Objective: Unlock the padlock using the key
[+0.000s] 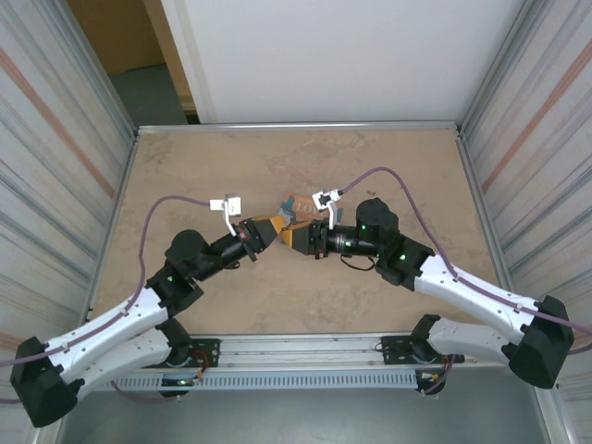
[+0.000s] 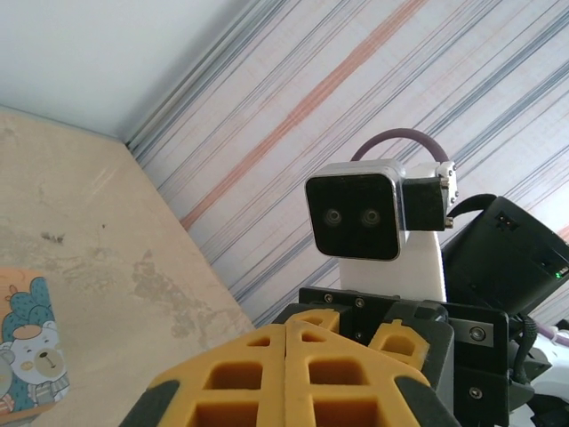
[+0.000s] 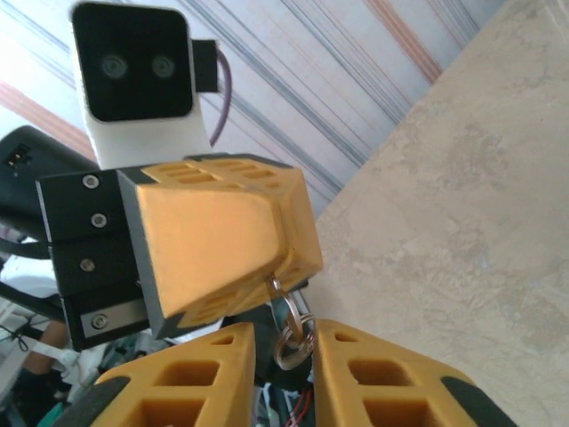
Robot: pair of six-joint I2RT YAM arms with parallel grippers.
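Tip to tip, the left gripper (image 2: 284, 356) is pinched shut on the key ring (image 3: 291, 331), which dangles lengthwise between the narrowly parted fingers (image 3: 364, 374) of the right gripper (image 3: 284, 360), ready for it to close on.

The top external camera sits above and behind the arm bases, looking down and forward over the whole worktop (image 1: 194, 176) from a distance, taking in the side walls too. The left wrist camera (image 3: 133, 60) rides just behind the left tool (image 2: 284, 331), looking low across the worktop at the right wrist camera (image 2: 363, 209), close by. That one looks over the right tool (image 3: 284, 342) straight back. All three views share the spot where the tools meet.
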